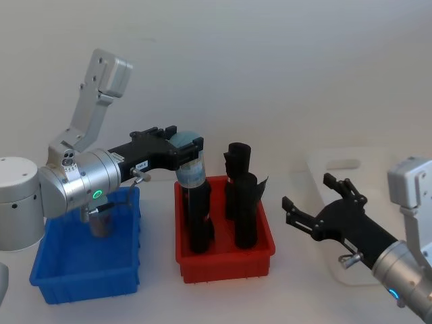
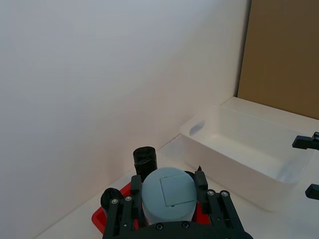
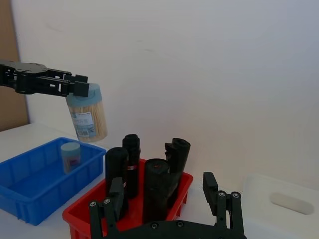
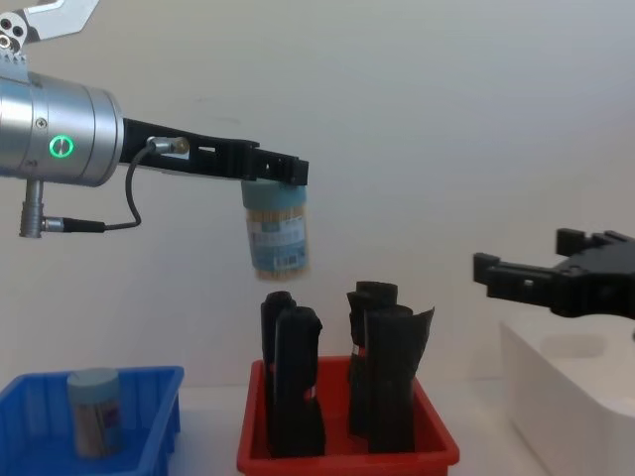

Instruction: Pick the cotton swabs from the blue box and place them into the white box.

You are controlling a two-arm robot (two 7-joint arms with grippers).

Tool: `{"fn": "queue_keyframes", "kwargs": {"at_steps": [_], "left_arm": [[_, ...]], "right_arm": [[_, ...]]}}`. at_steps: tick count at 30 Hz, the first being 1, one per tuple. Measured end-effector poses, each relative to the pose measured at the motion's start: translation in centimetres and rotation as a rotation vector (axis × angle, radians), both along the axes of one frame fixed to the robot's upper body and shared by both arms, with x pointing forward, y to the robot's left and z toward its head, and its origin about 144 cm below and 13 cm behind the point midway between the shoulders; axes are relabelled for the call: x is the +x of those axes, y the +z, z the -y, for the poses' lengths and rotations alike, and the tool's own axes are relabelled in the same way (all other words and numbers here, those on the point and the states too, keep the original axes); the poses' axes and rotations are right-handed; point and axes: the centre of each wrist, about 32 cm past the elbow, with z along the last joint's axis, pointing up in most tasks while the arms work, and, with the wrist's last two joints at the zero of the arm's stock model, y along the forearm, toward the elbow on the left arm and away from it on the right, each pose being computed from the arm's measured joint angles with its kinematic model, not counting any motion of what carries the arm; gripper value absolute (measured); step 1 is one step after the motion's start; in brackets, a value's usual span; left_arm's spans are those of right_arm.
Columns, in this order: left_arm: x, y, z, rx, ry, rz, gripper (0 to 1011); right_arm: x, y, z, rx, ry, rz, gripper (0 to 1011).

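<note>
**Item 1: swab jar** (image 4: 277, 236). Rigid clear plastic, probably light. The smooth wall looks slippery, so the lid (image 2: 168, 194) is judged the surest hold, though a loose lid could part from the body.
Location: in the air above the red bin (image 1: 226, 260) and its black rolls (image 1: 243, 202), between the blue box (image 1: 81, 283) and the white box (image 2: 234, 164).

**Left tool** (image 4: 273, 171): clenched on the lid, with the jar hanging slightly tilted.

**Item 2: second jar** (image 4: 94, 412). Upright in the blue box.

**Right tool** (image 1: 307, 191): spread wide, holding nothing, near the white box.
</note>
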Motion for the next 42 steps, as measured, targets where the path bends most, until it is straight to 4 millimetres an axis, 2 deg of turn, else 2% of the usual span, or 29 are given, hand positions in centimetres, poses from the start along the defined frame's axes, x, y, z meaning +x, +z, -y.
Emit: {"fn": "queue_keyframes", "kwargs": {"at_steps": [13, 30, 42], "left_arm": [[0.0, 0.0, 0.0, 0.000, -0.003, -0.001, 646], [0.1, 0.1, 0.0, -0.001, -0.004, -0.001, 646], [0.1, 0.1, 0.0, -0.001, -0.004, -0.001, 646]], "right_arm": [[3.0, 0.3, -1.0, -0.026, 0.102, -0.001, 1001], [8.3, 0.7, -2.6, -0.024, 0.237, -0.007, 1002], [11.3, 0.9, -4.2, -0.028, 0.324, -0.019, 1002]]}}
